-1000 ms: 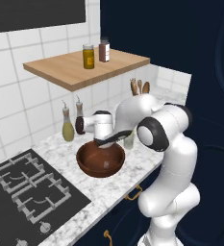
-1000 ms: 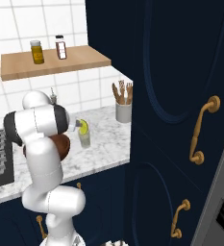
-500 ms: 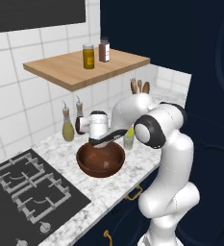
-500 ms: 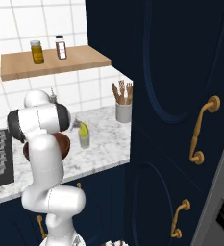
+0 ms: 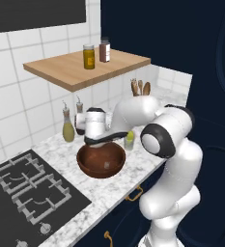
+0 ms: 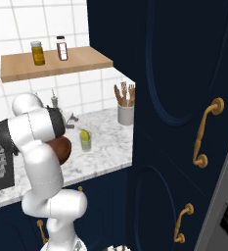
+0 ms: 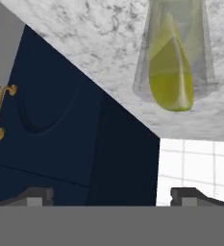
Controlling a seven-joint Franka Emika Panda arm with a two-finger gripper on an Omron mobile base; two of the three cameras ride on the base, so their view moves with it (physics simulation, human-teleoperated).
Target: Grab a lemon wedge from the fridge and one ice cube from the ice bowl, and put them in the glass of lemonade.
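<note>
From behind-left and behind-right we look down over the white marble tabletop [image 5: 115, 185] [image 6: 108, 142], both sharing the clear lemonade tumbler [image 5: 129, 140] [image 6: 85, 140]; our hand camera sees it close, at 1 o'clock [image 7: 175, 57].

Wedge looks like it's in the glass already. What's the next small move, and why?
Probably move the open gripper toward the ice cube in the ice bowl. The lemon wedge already sits in the glass of lemonade, the fingertips stand apart holding nothing, and the hand is still behind the bowl.
</note>
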